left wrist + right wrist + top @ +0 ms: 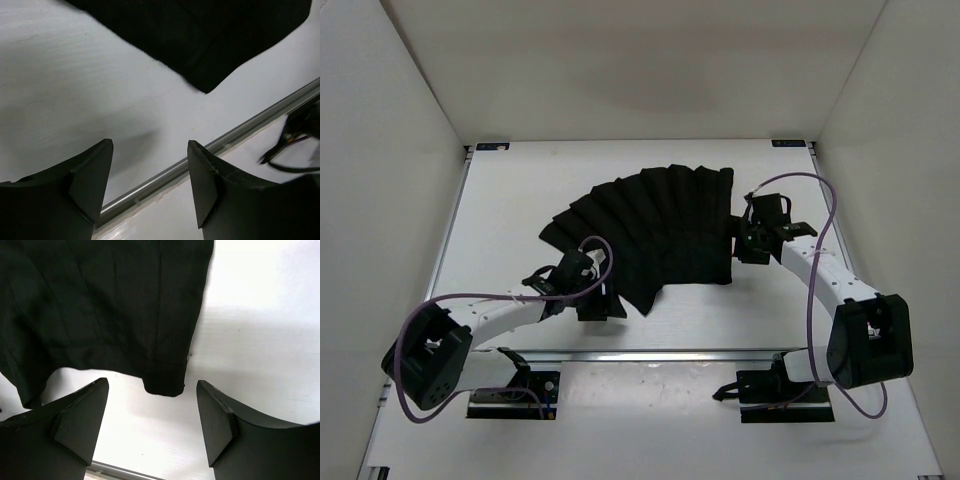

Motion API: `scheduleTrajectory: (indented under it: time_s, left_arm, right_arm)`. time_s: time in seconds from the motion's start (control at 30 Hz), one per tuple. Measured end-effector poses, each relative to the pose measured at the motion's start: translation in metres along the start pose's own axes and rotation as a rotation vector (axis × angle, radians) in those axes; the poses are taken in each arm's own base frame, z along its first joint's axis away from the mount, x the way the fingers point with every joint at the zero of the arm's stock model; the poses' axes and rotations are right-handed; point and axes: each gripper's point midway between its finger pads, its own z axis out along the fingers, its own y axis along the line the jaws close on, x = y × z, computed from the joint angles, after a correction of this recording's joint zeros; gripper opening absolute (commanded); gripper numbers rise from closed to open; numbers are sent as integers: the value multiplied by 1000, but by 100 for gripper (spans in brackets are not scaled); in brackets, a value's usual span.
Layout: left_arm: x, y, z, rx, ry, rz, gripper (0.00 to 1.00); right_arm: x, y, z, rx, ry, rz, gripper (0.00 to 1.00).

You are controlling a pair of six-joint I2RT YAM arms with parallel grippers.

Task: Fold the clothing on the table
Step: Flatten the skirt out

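The clothing (655, 230) is a black pleated, fan-shaped garment spread flat on the middle of the white table (510, 200). My left gripper (603, 303) hovers open just off the garment's near-left corner, nothing between its fingers. In the left wrist view the clothing (200, 35) lies ahead of the open left gripper (150, 145), apart from it. My right gripper (742, 243) sits at the garment's right edge. In the right wrist view a corner of the clothing (165, 382) lies just ahead of the gap of the open right gripper (151, 382), not pinched.
A metal rail (650, 354) runs along the near side of the table, also seen as the rail (240, 132) under the left gripper. Purple cables (830, 215) loop off both arms. White walls (400, 120) enclose the table on three sides.
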Motion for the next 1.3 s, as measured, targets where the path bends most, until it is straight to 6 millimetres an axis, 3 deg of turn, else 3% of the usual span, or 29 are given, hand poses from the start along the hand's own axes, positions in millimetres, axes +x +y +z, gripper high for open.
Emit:
scheduleTrajectory:
  time_s: [0.3,0.5,0.57,0.63,0.67,0.73,0.87,1.0,1.3]
  left_arm:
    - [-9,-30,32,64,-56,-201,74]
    - [-19,-62,60,112,-50,-278,69]
    - [-21,-68,66,123,-51,-305,61]
    - [-24,-68,72,112,-53,-326,33]
    - [-24,-66,76,97,-52,-341,26]
    - [-23,-61,82,72,-48,-351,0]
    - [-26,-58,83,60,-55,-359,0]
    - [-29,-43,74,30,-76,-361,0]
    - [-39,61,5,-148,-268,-448,1]
  right_arm:
    - [26,0,3,-33,23,20,70]
    - [33,-2,3,-39,13,36,70]
    - [32,-1,1,-45,-2,41,70]
    - [30,0,-1,-51,-17,42,71]
    - [29,0,-1,-54,-24,41,72]
    - [28,-1,-2,-56,-32,46,71]
    - [26,-5,-1,-56,-45,59,71]
    - [30,-6,1,-62,-37,63,71]
    - [43,2,9,-72,16,38,71]
